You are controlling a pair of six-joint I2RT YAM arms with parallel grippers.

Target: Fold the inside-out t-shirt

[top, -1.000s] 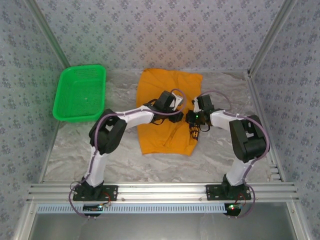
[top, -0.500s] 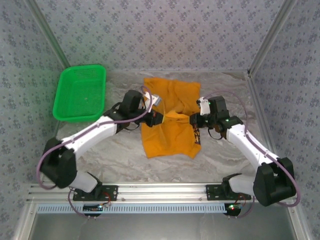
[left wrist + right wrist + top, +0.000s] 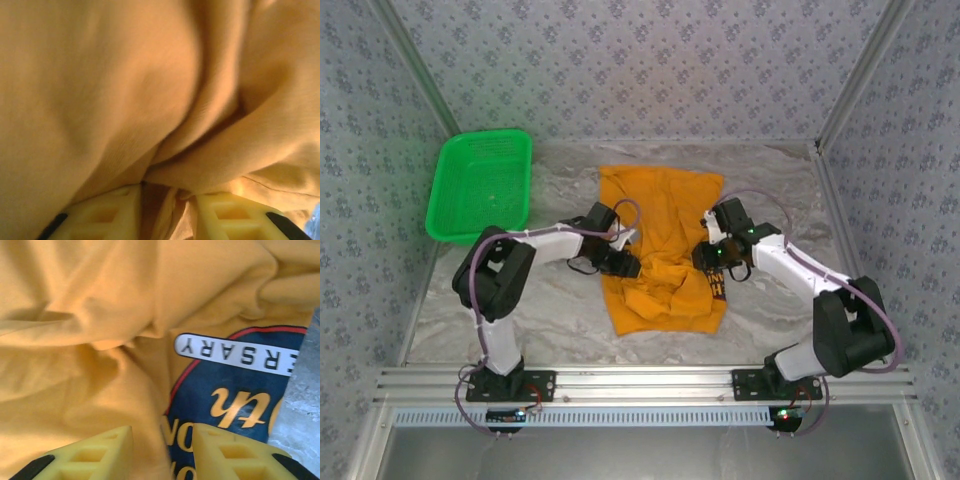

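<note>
Release! The left tool (image 3: 625,265) and right tool (image 3: 708,258) have both sprung apart, dropping the inside-out t-shirt (image 3: 660,215) on the worktop (image 3: 560,320), right of the green basket (image 3: 485,140). The fold looks laid but its near half is rumpled, so I'd expect smoothing next.

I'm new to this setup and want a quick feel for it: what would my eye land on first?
The rumpled orange t-shirt in the middle of the table, with the left gripper at its left edge and the right gripper at its right edge. By the right gripper a dark blue graphic shows on the cloth. A bright green basket sits at the far left.
</note>
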